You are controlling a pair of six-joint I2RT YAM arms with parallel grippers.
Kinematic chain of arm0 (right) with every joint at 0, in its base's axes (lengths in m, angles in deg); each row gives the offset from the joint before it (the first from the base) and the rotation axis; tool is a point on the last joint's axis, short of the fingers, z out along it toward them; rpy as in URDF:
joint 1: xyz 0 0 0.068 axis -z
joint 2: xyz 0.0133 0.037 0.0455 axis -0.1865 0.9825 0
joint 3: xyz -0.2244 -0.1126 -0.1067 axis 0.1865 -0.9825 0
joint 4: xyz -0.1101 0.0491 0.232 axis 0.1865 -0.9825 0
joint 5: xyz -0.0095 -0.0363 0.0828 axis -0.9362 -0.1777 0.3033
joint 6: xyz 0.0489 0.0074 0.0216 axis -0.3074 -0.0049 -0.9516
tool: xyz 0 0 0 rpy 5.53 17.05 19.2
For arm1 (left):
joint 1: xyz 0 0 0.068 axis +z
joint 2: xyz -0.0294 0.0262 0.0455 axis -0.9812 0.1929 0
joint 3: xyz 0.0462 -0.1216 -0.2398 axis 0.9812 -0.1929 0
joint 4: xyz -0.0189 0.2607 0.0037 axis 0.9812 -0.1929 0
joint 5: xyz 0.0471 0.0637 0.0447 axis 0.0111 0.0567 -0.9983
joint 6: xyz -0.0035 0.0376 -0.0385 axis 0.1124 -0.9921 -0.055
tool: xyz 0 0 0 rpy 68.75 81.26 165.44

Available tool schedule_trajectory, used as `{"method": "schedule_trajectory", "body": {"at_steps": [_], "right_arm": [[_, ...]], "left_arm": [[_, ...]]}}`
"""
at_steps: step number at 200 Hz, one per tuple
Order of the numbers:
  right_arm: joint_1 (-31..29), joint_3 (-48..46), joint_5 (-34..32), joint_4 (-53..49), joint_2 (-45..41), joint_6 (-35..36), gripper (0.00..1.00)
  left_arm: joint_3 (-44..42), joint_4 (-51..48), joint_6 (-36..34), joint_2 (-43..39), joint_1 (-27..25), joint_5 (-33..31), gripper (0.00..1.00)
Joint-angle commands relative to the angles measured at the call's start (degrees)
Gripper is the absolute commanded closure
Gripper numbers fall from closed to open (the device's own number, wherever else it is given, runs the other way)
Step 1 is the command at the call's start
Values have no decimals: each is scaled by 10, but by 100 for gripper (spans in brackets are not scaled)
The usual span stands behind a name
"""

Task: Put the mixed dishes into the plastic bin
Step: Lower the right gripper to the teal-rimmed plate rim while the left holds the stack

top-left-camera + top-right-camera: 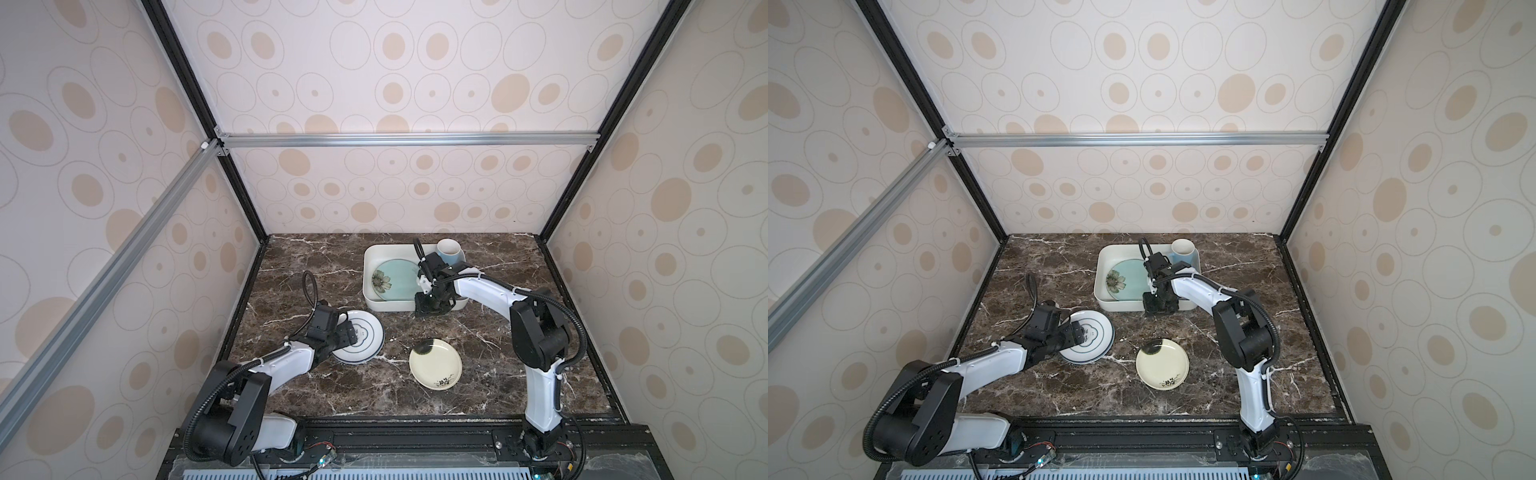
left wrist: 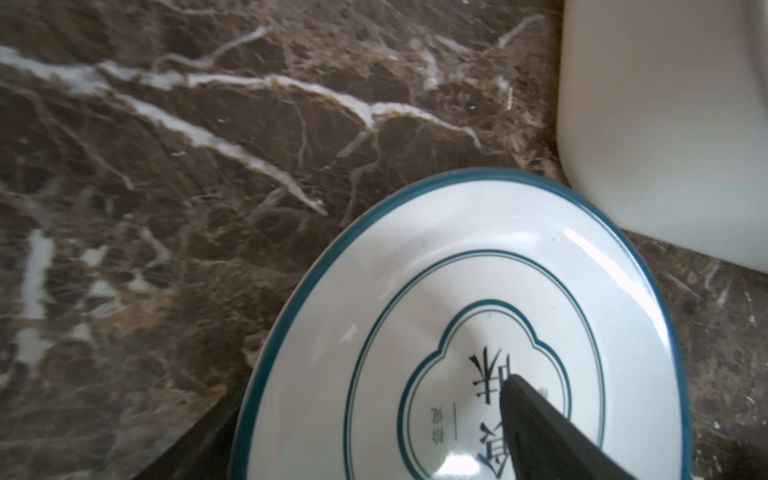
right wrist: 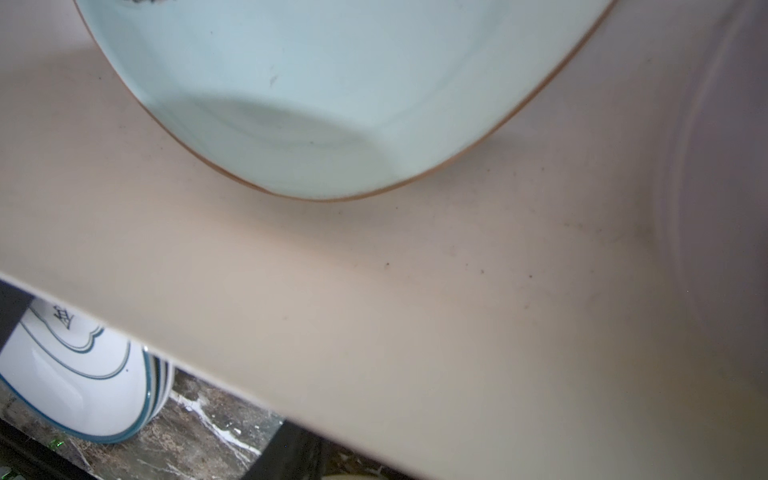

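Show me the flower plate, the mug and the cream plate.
teal flower plate [image 1: 401,274]: a top view, plain middle.
light-blue mug [image 1: 449,248]: a top view, pale inside.
small cream plate [image 1: 435,364]: a top view, middle.

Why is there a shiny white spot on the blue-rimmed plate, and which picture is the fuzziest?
Left wrist view: light bounces off the glossy white blue-rimmed plate, making bright streaks. Right wrist view: fuzziest, the plastic bin probably sits too close to focus, and a grey shadow lies on the teal flower plate. Both top views: sharp, evenly lit.
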Motion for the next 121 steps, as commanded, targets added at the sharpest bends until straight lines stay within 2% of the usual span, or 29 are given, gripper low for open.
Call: {"method": "schedule_trajectory", "body": {"at_steps": [1, 43, 77, 121], "right_arm": [[0, -18, 21, 10, -28, 8, 54], [-13, -72, 81, 33, -82, -8, 55], [-18, -124, 122, 75, -112, -44, 57], [-25, -134, 119, 77, -109, -53, 63]], "left_arm": [[-25, -80, 50, 45, -35, 54, 11], [-5, -69, 70, 67, -95, 50, 12], [5, -90, 85, 50, -145, 27, 12], [5, -154, 74, -25, -150, -24, 15]]}}
